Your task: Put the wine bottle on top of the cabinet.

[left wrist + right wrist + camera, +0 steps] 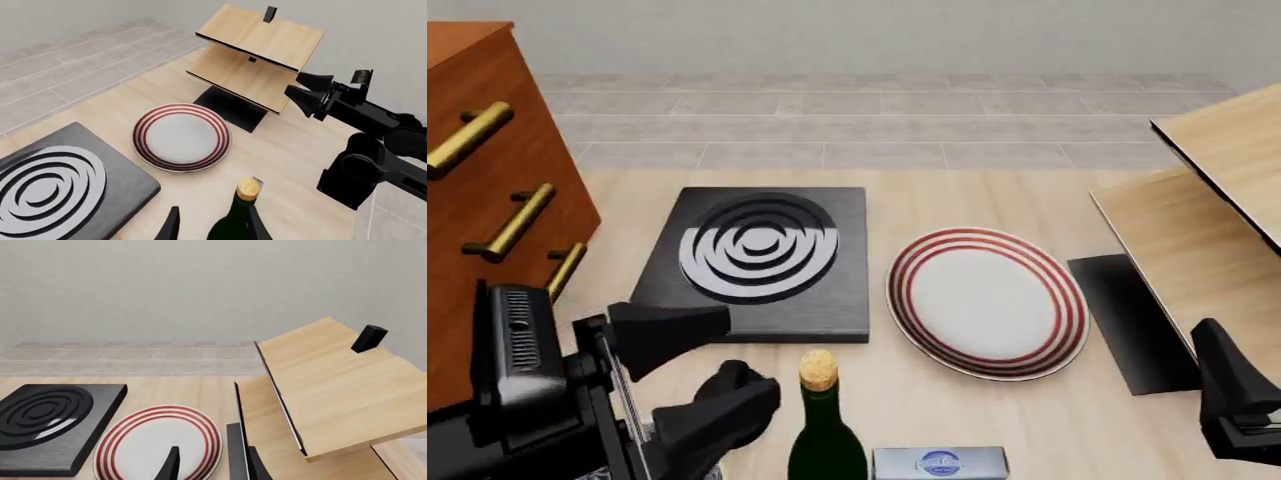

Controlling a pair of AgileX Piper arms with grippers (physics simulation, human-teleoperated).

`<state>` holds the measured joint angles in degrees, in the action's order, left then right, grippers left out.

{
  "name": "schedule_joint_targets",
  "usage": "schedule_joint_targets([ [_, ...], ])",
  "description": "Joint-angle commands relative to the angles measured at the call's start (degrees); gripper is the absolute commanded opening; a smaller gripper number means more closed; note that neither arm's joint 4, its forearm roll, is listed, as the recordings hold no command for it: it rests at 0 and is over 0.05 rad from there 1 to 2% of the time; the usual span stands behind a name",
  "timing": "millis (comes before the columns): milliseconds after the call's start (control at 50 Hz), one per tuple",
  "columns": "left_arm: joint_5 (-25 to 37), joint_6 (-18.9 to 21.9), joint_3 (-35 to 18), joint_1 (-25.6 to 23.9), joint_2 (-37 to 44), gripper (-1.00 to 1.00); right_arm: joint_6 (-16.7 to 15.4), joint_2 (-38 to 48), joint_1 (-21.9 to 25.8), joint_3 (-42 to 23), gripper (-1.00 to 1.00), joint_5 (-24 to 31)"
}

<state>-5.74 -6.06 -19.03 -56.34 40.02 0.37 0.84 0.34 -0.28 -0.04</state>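
Left end effector point(714, 365) — fingers apart

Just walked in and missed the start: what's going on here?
Two simulated arms work at a table. The left gripper is next to the wine bottle, which stands upright at the near edge; whether it grips is unclear. The cabinet it must top stands to the left. The right gripper hangs open to the right of the striped plate, holding nothing.

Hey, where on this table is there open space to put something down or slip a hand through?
Bare wood lies beyond the striped plate toward the far edge, and between the cabinet and burner slab. The near edge is crowded: wine bottle, small box, left gripper.
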Motion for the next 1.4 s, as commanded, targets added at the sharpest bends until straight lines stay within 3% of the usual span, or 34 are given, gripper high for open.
schedule_joint_targets([
  [20, -1.72, 1.71, -0.89, -3.74, 4.74, 1.0, -0.11, -0.15, 0.01, -0.04, 1.0, 0.1],
  [540, -3.55, 1.04, -4.0, -8.57, 12.57, 1.0, -0.06, 0.06, 0.02, -0.02, 1.0, -0.09],
  [600, -3.4, 3.12, -4.46, -7.75, 14.69, 1.0, 0.04, 0.37, 0.01, 0.05, 1.0, -0.36],
  [900, -4.52, 3.82, -5.34, -7.97, 20.29, 1.0, 0.03, 0.03, 0.0, 0.04, 1.0, -0.05],
  [1180, -4.73, 5.13, -5.14, -7.27, 20.61, 1.0, -0.03, -0.2, 0.01, 0.0, 1.0, 0.16],
  [1200, -4.62, 5.49, -5.18, -7.13, 20.42, -1.0, -0.07, -0.24, 0.01, 0.0, 1.0, 0.17],
  [1400, -2.8, 6.71, -6.56, -6.38, 19.83, -1.0, 0.0, 0.07, 0.01, 0.1, 1.0, -0.17],
])
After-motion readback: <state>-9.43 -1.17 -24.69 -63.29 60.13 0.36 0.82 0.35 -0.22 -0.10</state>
